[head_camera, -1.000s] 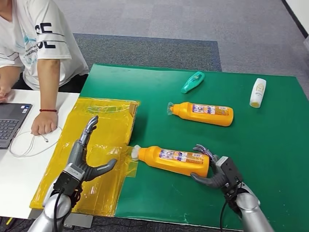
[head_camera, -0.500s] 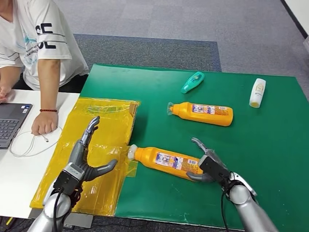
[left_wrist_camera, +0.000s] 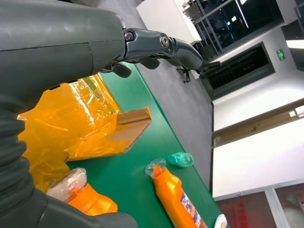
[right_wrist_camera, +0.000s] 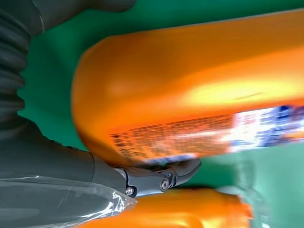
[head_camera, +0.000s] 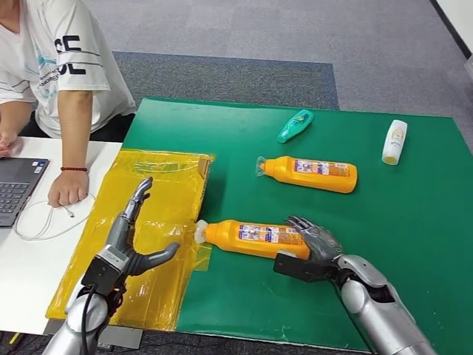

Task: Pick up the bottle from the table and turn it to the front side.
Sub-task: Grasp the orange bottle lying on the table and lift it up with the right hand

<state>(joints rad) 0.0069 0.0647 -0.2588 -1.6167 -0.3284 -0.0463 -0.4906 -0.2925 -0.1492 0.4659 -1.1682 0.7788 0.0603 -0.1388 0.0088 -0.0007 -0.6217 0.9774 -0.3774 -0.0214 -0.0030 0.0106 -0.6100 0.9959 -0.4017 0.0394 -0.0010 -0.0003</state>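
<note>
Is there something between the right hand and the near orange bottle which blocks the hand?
Nothing visible does. The right hand is already at the base end of the near orange bottle, fingers over it. The second orange bottle lies farther back, apart.

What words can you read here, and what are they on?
"SE": big dark letters on the person's white shirt.
Near orange bottle label: too blurred to read.
Far orange bottle label: too small.
White bottle and teal bottle: print unreadable.
</note>
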